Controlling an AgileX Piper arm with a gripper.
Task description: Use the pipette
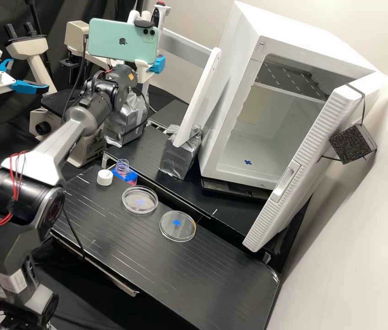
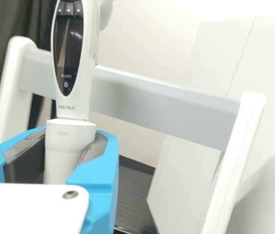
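Pipette (image 2: pixel 71 113) — smooth plastic, glossy display (image 2: pixel 68 48); rack base (image 1: pixel 178 158) — crinkled foil.

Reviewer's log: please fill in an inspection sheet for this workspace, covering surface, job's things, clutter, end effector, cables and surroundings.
Surface: black bench with pale parallel streaks.
Job's things: pipette upright; one round dish, a second dish near it; bottle uncapped, white cap beside it.
Clutter: dark speckled block strapped to the cabinet door.
End effector: closed around the pipette's barrel.
Cables: red wires looped at the arm's joint; black cable hanging by the bench's edge.
Surroundings: white cabinet standing open; grey crossbar behind the pipette; microscope at the back.
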